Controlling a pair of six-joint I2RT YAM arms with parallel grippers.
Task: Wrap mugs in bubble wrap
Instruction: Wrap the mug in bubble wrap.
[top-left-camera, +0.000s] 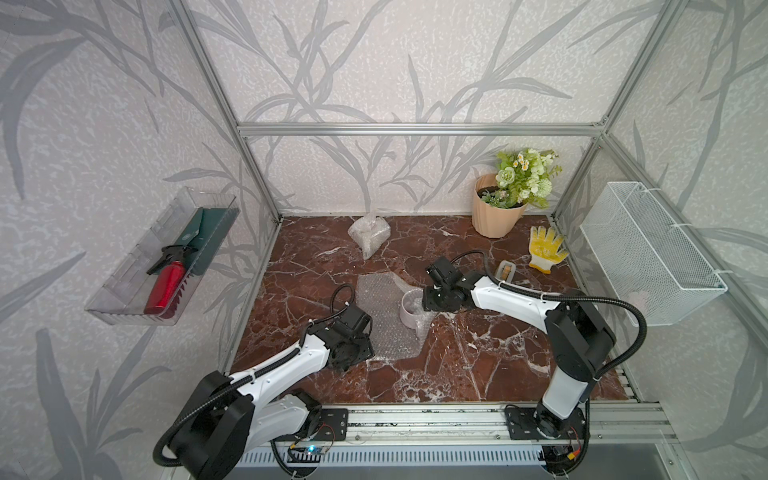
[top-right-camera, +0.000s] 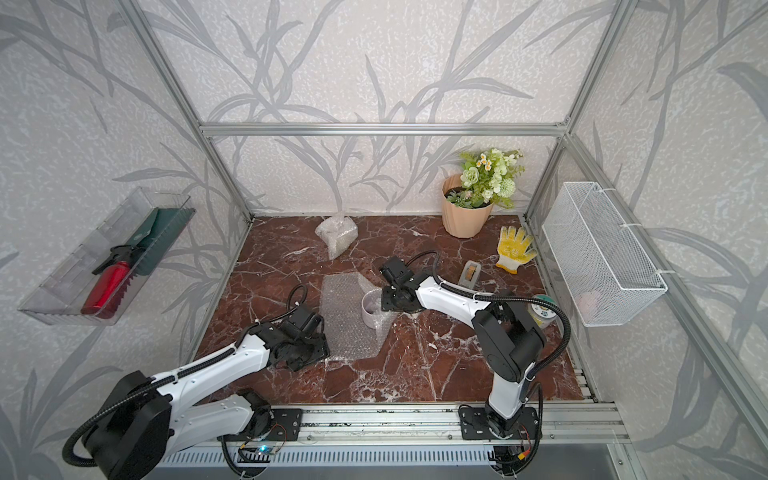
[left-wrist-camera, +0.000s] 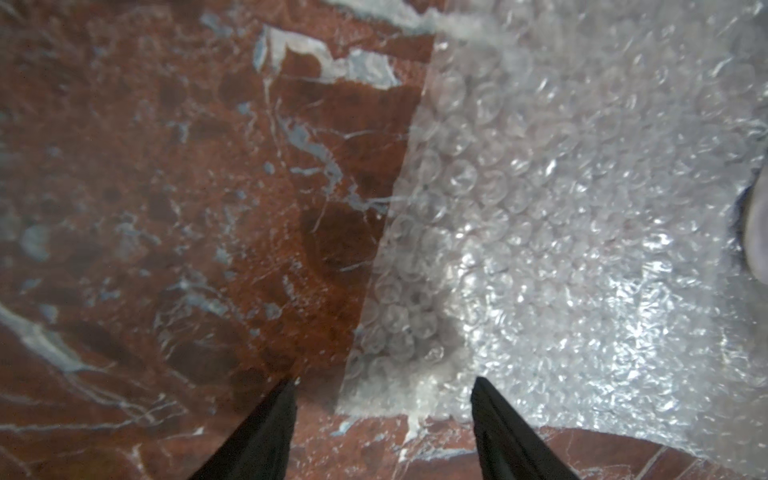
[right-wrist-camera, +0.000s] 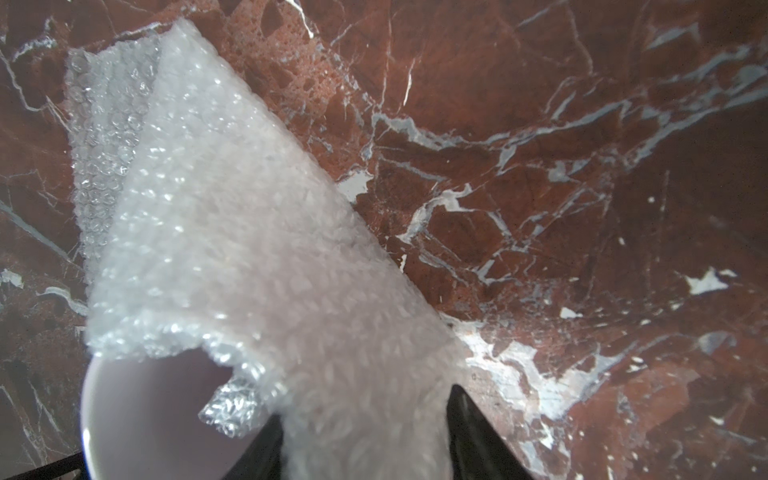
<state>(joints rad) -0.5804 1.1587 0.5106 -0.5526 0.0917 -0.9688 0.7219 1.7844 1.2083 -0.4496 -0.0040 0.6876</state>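
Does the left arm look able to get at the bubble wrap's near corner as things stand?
Probably yes: the left gripper hangs open right over that corner of the bubble wrap, nothing lies between, and the mug sits further along the sheet.

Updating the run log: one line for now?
left gripper: open, over bubble wrap corner | right gripper: astride its flap against lilac mug

Pale lilac mug (top-left-camera: 409, 318) stands upright on the bubble wrap (top-left-camera: 382, 328) (one flap raised against it).
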